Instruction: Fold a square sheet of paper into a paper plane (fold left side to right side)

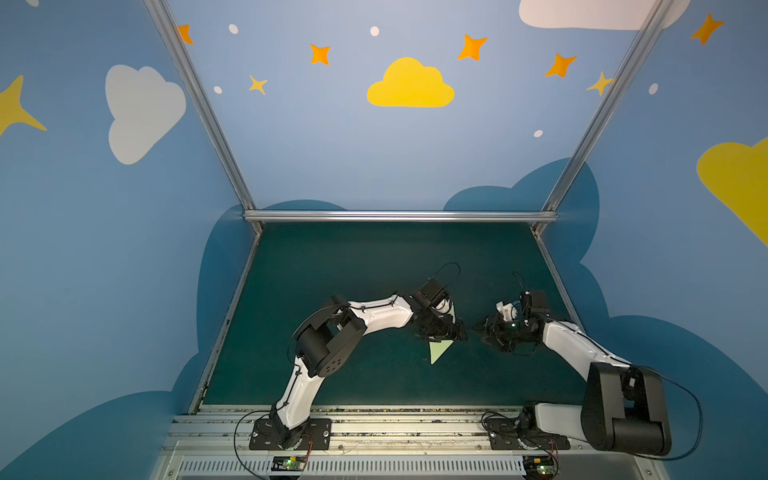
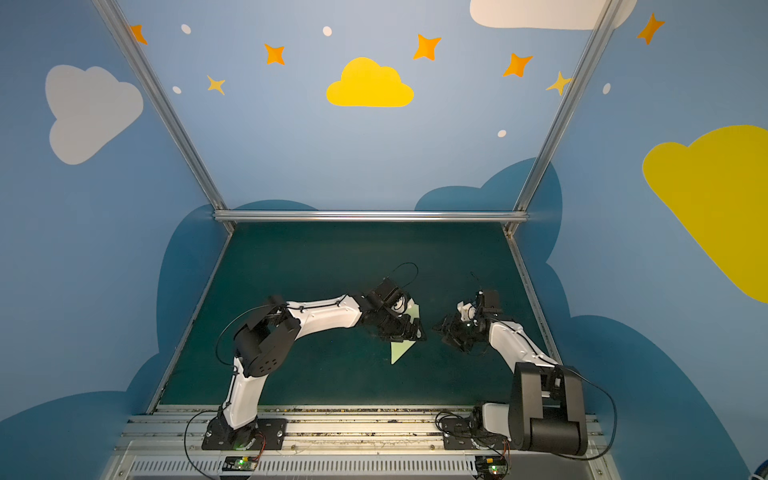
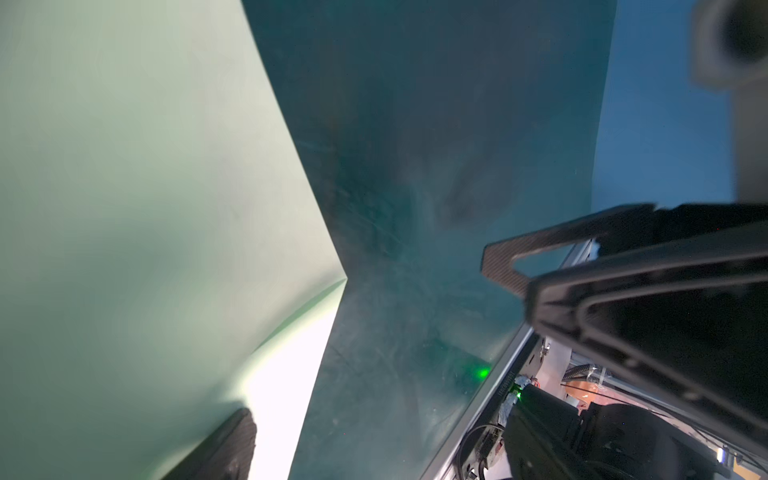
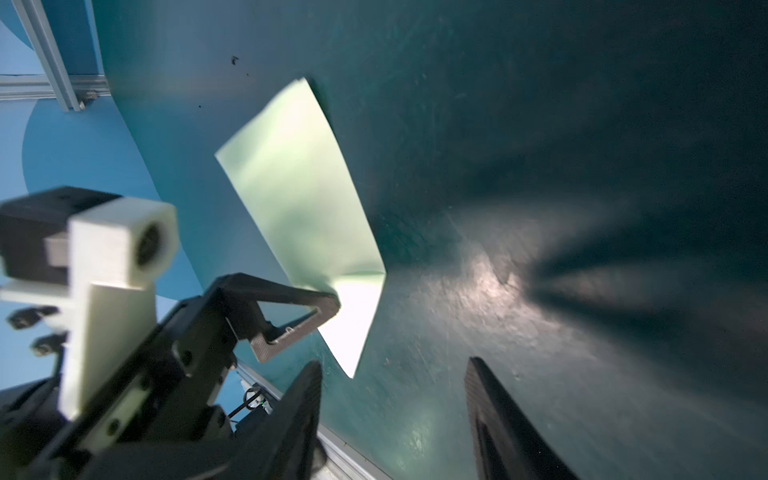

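Observation:
The pale-green sheet of paper (image 1: 438, 351) (image 2: 401, 351) lies mid-mat, creased into a pointed shape whose tip faces the front edge. My left gripper (image 1: 455, 332) (image 2: 415, 330) sits over it and hides its middle. In the right wrist view the paper (image 4: 299, 187) bends at a crease, with one flap raised off the mat, and a left finger (image 4: 299, 316) touches it. In the left wrist view the paper (image 3: 145, 208) fills one side beside a finger (image 3: 232, 449); the jaws stand wide. My right gripper (image 1: 478, 332) (image 4: 395, 386) hovers just right of the paper, open and empty.
The dark green mat (image 1: 353, 270) is fenced by aluminium rails at the back (image 1: 399, 216) and along both sides, with blue painted walls behind. Both arm bases are bolted to the front rail (image 1: 415, 428). The two grippers face each other closely.

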Controlling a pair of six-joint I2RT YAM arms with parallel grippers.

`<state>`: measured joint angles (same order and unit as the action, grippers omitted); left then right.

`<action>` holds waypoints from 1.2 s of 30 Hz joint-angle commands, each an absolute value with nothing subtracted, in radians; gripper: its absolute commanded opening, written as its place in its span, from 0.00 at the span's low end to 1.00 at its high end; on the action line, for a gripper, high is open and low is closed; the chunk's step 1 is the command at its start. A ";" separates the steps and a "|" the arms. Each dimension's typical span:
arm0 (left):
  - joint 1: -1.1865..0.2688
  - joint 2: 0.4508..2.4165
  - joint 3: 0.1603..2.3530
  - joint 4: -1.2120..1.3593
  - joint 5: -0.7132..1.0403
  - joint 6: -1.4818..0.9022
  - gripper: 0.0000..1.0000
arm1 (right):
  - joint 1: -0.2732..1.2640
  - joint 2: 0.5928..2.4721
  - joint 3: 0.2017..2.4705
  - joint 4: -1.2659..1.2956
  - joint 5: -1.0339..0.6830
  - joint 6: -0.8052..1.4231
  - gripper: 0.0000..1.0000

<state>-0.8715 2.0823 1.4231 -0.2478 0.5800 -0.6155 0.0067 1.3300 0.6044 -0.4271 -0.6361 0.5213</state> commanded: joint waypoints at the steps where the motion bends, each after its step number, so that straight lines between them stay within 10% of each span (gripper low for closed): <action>1: -0.856 2.095 1.402 -0.264 0.597 -0.579 0.93 | 0.032 1.362 0.585 -0.344 -0.685 0.547 0.51; 36: -0.767 1.977 1.181 -0.149 0.689 -0.512 0.93 | 0.304 1.592 0.616 -0.030 -0.607 0.801 0.35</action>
<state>-0.7727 1.9858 1.1999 -0.1081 0.7033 -0.5308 0.2932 1.5665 0.6025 -0.0479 -0.6373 0.7834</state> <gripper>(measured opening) 0.928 0.350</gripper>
